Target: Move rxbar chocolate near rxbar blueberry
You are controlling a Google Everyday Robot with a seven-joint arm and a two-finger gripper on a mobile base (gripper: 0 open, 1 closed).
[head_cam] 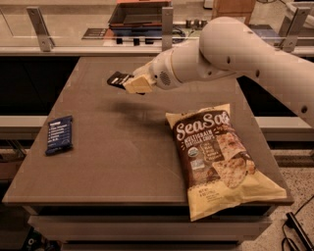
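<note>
Brown counter (113,166), matte top, seen from its front side.

Nearest: chip bag (221,162), yellow and brown with "Sea Salt" lettering, lying flat at front right. Its lower corner reaches the counter's front edge and hangs a little past the lip.

Left, slightly further back: blue bar (60,135). It lies flat on the counter close to the left edge, long side running roughly front to back, white text lines facing up. Nothing touches it. It is well apart from the bag.

Further back, centre: pincer (128,83), on the end of the white arm (235,49) that reaches in from the right. Its beige fingers (140,84) are clamped on the black bar (117,79), gripping the right end; the rest of the bar sticks out to the left. The bar is off the surface (a soft shadow (128,105) lies on the counter under it, a touch nearer the front). The black bar is well apart from the blue bar, further back and to its right, with bare counter between them. It is also clear of the bag, above and behind the bag's top-left corner.

Far: a pale ledge (73,49) runs along behind the counter, with upright metal posts (39,24) on it. Beyond that is a dark tray (140,14); its contents are not readable.
</note>
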